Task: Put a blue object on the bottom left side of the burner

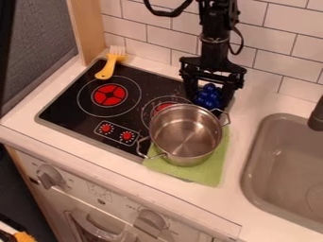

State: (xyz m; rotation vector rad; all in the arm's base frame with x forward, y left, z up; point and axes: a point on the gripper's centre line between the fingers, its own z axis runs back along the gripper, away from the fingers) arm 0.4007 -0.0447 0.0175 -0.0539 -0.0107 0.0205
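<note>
The black gripper (pixel 210 90) hangs down behind the steel pot, near the back right corner of the stove. A bumpy, dark blue object (pixel 208 96) is at the gripper's lower end, its lower part partly hidden by the pot's rim. Whether the gripper holds it cannot be made out. Two red burners show on the black cooktop (pixel 71 109): the left burner (pixel 109 95) is uncovered, and the right burner (pixel 165 107) is partly covered by the pot.
The steel pot (pixel 186 133) stands over the cooktop's right edge and a green cloth (pixel 211 167). A yellow-handled brush (pixel 108 65) lies at the cooktop's back left corner. The sink (pixel 265 156) is at the right, under a dark faucet (pixel 317 118). A tiled wall (pixel 170 34) rises behind.
</note>
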